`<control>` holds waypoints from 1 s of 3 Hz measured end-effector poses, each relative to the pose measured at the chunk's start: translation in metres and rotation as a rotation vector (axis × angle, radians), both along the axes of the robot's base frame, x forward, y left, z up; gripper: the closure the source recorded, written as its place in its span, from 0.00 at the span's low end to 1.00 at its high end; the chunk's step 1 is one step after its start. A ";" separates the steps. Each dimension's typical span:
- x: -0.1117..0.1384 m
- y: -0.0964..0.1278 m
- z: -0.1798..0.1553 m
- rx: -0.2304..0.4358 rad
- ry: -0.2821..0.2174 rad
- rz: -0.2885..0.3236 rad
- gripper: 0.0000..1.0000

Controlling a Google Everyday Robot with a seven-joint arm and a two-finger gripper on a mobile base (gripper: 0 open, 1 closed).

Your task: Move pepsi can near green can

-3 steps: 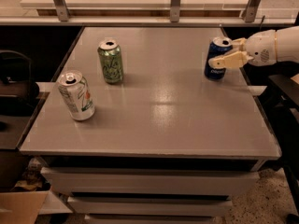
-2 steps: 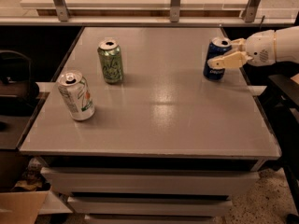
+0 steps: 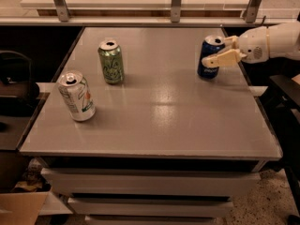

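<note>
The gripper (image 3: 215, 52), at the table (image 3: 164, 121) edge, has its jaws clasping the pepsi can (image 3: 209, 49).

The pincer (image 3: 214, 52) is held level, pointing left. Its white wrist (image 3: 254, 46) and forearm (image 3: 283, 39) extend away to its right. Its two tan fingers (image 3: 220, 59) close on the pepsi can (image 3: 207, 71), one in front, one behind.

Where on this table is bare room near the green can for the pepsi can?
Bare table lies right of the green can, up to the pepsi can in the gripper at the right edge. The white can crowds its front-left.
</note>
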State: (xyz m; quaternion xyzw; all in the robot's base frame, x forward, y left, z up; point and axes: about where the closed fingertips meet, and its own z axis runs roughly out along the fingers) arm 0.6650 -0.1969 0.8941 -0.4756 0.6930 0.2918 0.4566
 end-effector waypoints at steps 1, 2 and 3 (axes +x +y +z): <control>-0.001 0.026 0.011 -0.007 -0.018 0.090 1.00; -0.002 0.051 0.020 -0.008 -0.035 0.164 1.00; -0.006 0.077 0.022 -0.014 -0.039 0.216 1.00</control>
